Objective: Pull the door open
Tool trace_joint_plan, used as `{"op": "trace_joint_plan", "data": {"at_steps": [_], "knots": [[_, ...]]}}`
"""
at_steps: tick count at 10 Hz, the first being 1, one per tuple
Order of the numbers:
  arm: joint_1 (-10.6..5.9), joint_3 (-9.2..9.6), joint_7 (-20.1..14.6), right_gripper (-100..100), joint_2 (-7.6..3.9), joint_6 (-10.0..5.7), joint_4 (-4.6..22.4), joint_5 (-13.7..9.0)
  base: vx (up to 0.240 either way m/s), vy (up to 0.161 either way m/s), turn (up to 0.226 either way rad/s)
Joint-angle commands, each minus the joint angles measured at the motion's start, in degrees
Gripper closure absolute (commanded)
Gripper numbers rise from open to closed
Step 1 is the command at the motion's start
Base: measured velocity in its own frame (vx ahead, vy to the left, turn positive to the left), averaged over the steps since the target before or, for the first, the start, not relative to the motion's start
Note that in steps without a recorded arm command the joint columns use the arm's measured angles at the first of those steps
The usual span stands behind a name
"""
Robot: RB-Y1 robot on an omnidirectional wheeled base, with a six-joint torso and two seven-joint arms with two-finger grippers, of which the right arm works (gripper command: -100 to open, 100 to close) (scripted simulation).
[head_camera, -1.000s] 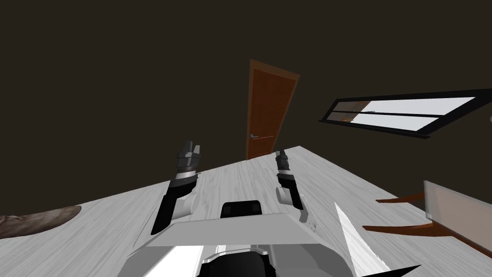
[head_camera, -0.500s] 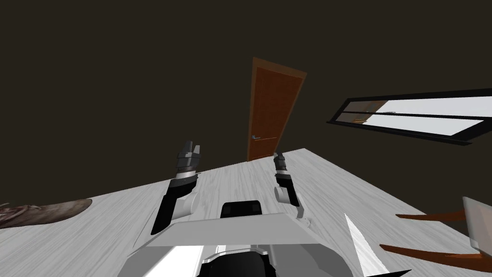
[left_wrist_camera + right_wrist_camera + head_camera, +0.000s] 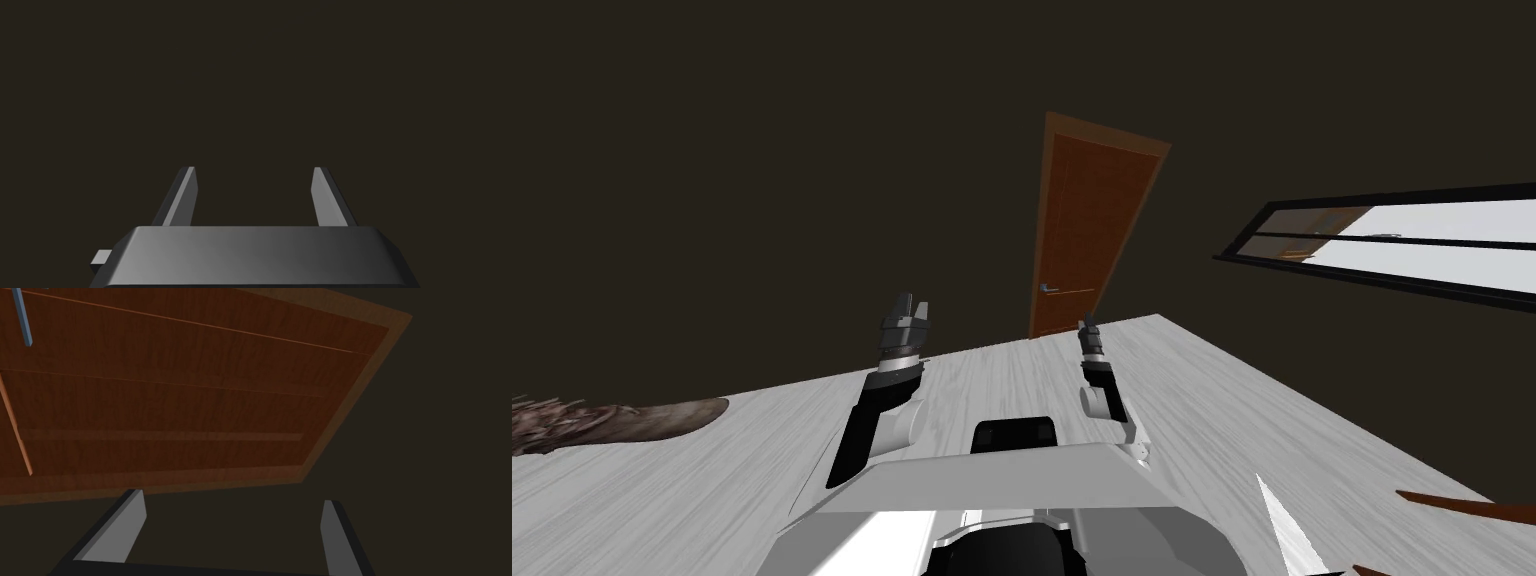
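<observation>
The right gripper (image 3: 1087,325) is pointing forward at 12 o'clock, its two light grey blade fingers (image 3: 117,528) standing wide apart and holding nothing. This looks like a stance readied for a grasp that has not yet begun. In the right wrist view it is looking up along the face of the reddish-brown panelled wooden door (image 3: 1090,235) from low down, well apart from it.

The left gripper (image 3: 910,302) is hanging at about 9 o'clock of the right one, fingers likewise spread and empty. It is apparently being held aside as the idle arm.

Beyond both, the door is standing at 12 o'clock across the pale grey wood-grain floor (image 3: 992,385). It appears shut inside its lighter brown frame, which is set in the dark brown wall (image 3: 762,150). Its slim blue-grey lever handle (image 3: 1050,288) is sitting near the door's left edge, at about 11 o'clock of the right gripper. The hinges are therefore probably on the far side of the panel.

A long black-framed window (image 3: 1412,262) is showing at 2 o'clock, and a thick, log-like brown object with a rough end is lying at 9 o'clock on the floor.

Judging by the gap, the task is only at the approach. The robot is likely needing to close on the door and lift the right gripper to the handle before any pull. A grasp taken too near the lever's tip could be slipping off as the door swings.
</observation>
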Motion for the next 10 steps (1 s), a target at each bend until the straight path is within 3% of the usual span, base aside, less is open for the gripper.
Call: {"op": "trace_joint_plan", "data": {"at_steps": [1, 10], "knots": [[-0.40, 0.10, -0.01, -100, -0.10, -0.78, 1.65, -0.28, 0.071, -0.036, 0.026], [-6.29, 0.87, -0.51, -100, -2.03, -5.18, 17.18, -4.82, 0.081, -0.062, 0.107]]}}
